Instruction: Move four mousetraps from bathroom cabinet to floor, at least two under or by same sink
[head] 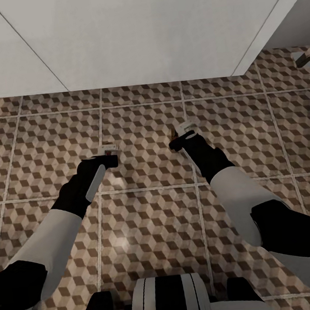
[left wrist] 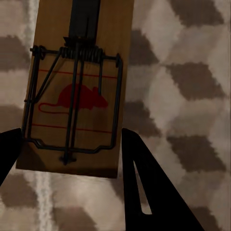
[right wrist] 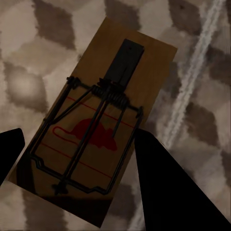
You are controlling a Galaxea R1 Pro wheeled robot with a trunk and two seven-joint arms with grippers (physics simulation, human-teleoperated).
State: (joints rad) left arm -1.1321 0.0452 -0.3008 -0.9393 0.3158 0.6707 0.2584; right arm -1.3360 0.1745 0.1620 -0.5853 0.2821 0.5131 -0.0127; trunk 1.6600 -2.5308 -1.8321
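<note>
Mousetraps, flat brown wooden boards with dark wire springs and a red mouse mark, sit one in each hand: the left gripper (left wrist: 72, 159) has its black jaws pinching one trap (left wrist: 79, 86) by its long edges, and the right gripper (right wrist: 77, 163) pinches the other trap (right wrist: 103, 120) the same way. In the head view both arms reach forward over the bathroom floor (head: 152, 222) of brown, beige and white cube-patterned tiles, the left gripper (head: 108, 152) at about 10 o'clock of the frame's centre and the right gripper (head: 183, 133) at about 1 o'clock, with a plain white wall (head: 151, 31) at 12 o'clock.
</note>
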